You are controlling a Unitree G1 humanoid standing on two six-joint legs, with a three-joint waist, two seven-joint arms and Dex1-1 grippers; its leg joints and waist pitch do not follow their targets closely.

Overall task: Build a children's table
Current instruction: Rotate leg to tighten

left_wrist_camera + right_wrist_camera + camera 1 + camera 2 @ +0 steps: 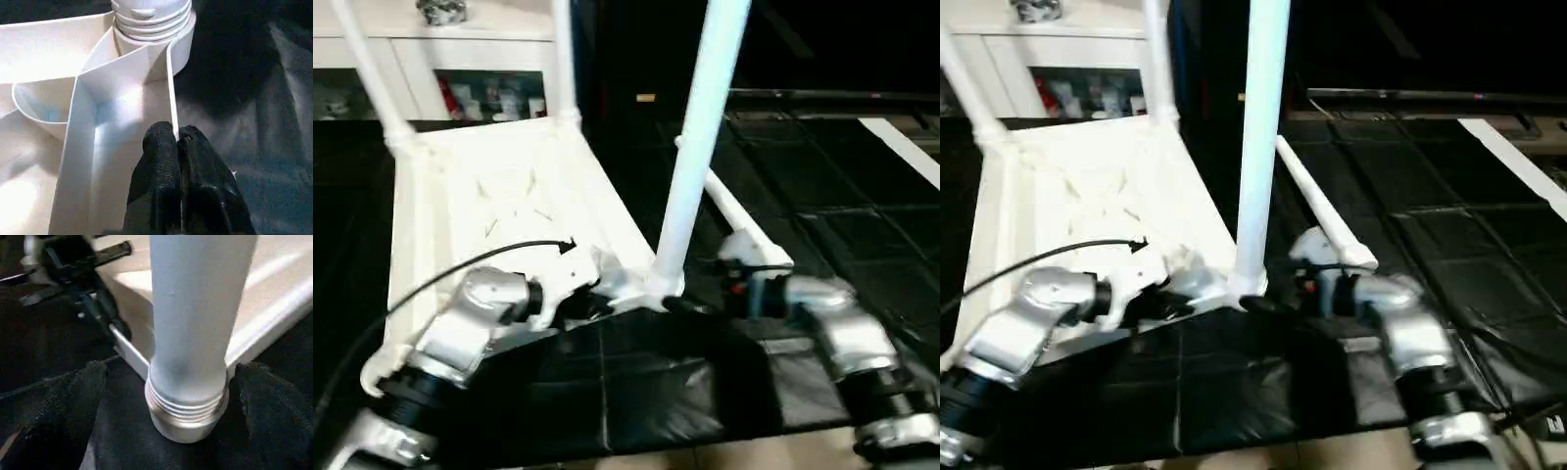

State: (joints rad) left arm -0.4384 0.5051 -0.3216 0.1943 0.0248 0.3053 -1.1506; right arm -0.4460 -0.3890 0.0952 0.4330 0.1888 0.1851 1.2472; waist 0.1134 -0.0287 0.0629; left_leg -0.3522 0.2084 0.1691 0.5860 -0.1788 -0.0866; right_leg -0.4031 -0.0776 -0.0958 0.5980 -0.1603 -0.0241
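Observation:
The white tabletop (509, 186) lies upside down on the black floor mat, ribbed underside up. Two white legs (367, 69) (563, 59) stand in its far corner sockets. A third leg (700, 147) stands upright in the near right corner socket (151, 29). Another leg (734, 220) lies loose on the mat to the right. My left gripper (177, 134) is shut on the tabletop's thin rim wall just beside that socket. My right gripper (171, 377) is open, with one finger (73, 406) on each side of the upright leg's threaded base (188, 406).
A white cabinet (460, 88) with glass doors stands behind the tabletop at the back left. A black cable (460, 264) arcs over my left forearm. A white strip (901, 147) crosses the dark tiled floor at the far right.

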